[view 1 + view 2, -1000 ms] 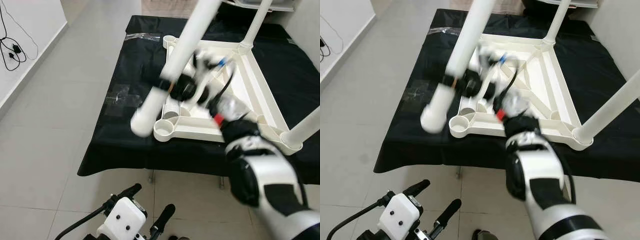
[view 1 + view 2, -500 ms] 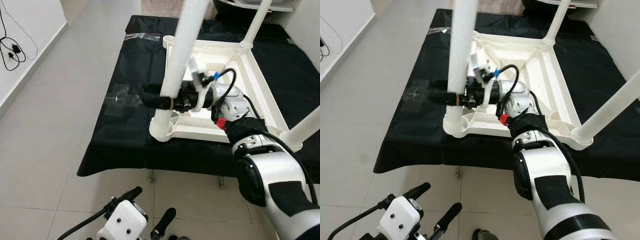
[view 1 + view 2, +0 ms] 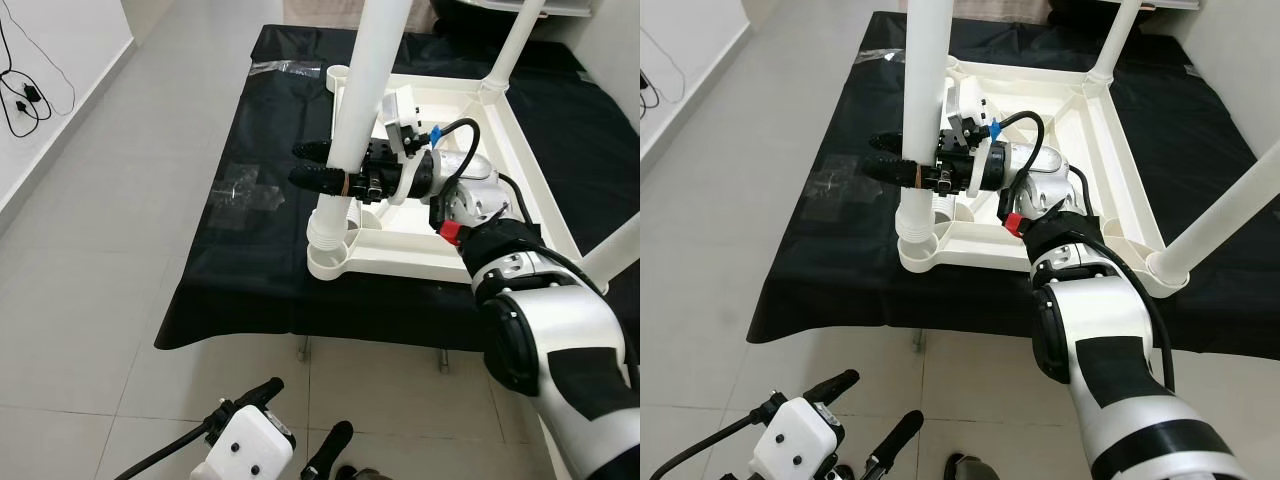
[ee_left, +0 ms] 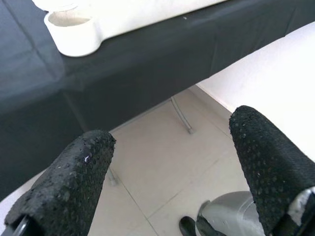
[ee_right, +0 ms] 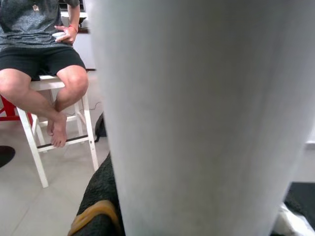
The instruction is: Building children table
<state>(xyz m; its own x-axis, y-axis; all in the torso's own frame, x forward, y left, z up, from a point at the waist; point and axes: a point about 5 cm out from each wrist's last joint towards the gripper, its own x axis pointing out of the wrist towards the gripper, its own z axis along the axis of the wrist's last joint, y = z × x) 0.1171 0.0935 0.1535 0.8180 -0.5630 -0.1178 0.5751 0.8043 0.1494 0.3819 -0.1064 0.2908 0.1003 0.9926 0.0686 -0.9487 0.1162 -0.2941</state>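
Observation:
An upturned white table top (image 3: 505, 160) lies on a black-covered table (image 3: 260, 130). My right gripper (image 3: 310, 164) is shut on a white table leg (image 3: 370, 90), one black finger on each side of it. The leg stands almost upright with its lower end just above the near-left corner socket (image 3: 330, 258). In the right wrist view the leg (image 5: 206, 123) is very close. Two more legs (image 3: 515, 45) (image 3: 615, 255) stand in the far-right and near-right corners. My left gripper (image 4: 167, 162) hangs low over the floor tiles, open, with nothing between its fingers.
A person (image 5: 44, 54) sits on a white stool (image 5: 34, 123) beyond the table. Cables (image 3: 25, 95) hang against the left wall. A clear plastic scrap (image 3: 245, 190) rests on the black cloth. Open tile floor stretches left of the table.
The leg swung from a steep tilt to almost upright, and its lower end came to just above the near-left corner socket. My right gripper kept hold of it throughout.

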